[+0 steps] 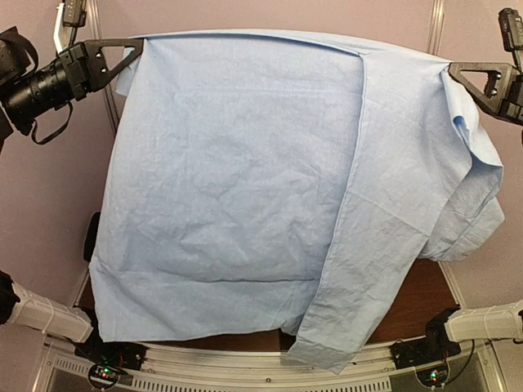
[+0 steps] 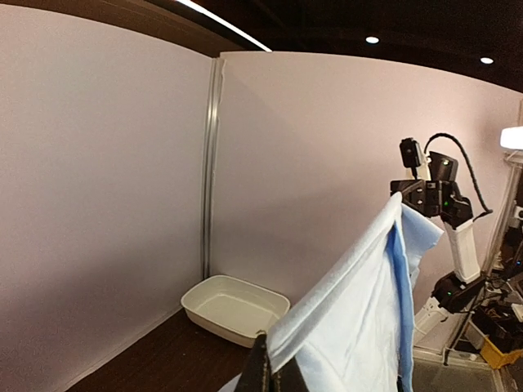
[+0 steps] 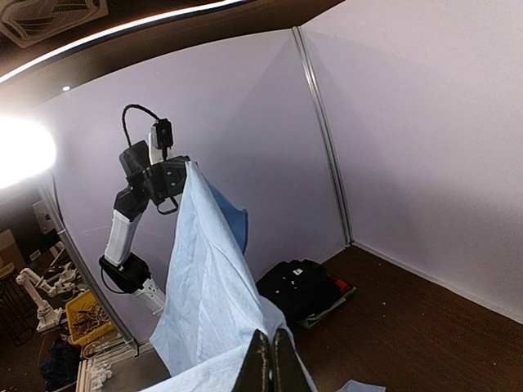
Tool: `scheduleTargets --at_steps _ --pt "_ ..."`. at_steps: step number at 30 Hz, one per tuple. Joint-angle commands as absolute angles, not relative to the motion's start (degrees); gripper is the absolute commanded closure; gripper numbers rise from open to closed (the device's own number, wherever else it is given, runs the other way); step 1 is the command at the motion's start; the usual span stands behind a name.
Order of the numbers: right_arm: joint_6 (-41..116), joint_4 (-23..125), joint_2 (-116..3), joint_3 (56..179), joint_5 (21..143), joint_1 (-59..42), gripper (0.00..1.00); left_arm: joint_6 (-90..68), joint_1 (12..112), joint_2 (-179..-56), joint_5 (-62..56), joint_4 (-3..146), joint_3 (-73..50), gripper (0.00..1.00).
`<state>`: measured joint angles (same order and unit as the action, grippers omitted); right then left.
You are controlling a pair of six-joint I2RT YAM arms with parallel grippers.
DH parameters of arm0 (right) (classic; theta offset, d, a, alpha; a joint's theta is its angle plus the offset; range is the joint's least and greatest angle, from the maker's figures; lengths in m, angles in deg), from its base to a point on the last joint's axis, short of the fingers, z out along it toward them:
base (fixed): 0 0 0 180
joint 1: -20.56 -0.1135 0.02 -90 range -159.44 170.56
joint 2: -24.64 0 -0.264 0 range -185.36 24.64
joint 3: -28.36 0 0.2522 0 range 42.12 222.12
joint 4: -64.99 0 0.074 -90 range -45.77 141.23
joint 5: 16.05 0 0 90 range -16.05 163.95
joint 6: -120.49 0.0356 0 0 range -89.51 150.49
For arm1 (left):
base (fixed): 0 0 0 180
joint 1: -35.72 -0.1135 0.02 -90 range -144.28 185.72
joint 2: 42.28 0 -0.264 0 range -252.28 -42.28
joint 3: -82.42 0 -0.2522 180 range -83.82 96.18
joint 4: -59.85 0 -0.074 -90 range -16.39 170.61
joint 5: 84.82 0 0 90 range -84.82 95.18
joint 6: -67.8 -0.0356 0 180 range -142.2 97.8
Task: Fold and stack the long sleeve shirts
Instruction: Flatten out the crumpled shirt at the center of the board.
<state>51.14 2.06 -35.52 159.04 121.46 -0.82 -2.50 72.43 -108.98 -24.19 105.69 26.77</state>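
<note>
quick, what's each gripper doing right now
left gripper: closed, holding the light blue shirt
right gripper: closed, holding the light blue shirt too

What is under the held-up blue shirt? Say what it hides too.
From above, the light blue shirt hides nearly all the table. The wrist views show a white tub and a black shirt lying on the table; the rest is covered.

Both arms held high and spread wide, left claw (image 1: 131, 51) at the upper left, fingers pinched tight on the top edge of the light blue shirt (image 1: 245, 163), right claw (image 1: 458, 75) level opposite, apparently clamped likewise, tips pointing toward each other
</note>
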Motion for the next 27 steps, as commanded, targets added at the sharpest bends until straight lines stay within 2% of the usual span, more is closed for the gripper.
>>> scheduleTargets --at_steps 1,5,9,14,19,27 --pt "48.0 0.4 -38.1 158.9 108.9 -0.2 1.00 -6.2 71.0 -115.1 -5.4 107.6 33.6 1.00" --pt "47.4 0.7 -42.3 159.5 105.4 -0.2 1.00 -7.7 69.2 -121.9 0.9 109.6 37.9 1.00" --pt "47.4 0.7 -47.7 164.1 103.9 -0.1 1.00 -6.5 64.9 -127.9 -1.7 110.9 42.5 1.00" --pt "48.7 0.3 -54.4 174.1 107.6 0.8 1.00 -5.5 62.8 -131.3 -7.3 111.1 47.6 1.00" --pt "51.6 2.0 -54.9 175.9 113.2 1.1 1.00 -5.2 62.8 -127.9 -11.9 110.8 46.5 1.00" --pt "57.8 9.3 -43.8 165.0 121.1 1.2 1.00 -2.6 62.8 -116.4 -22.2 107.8 35.2 1.00"
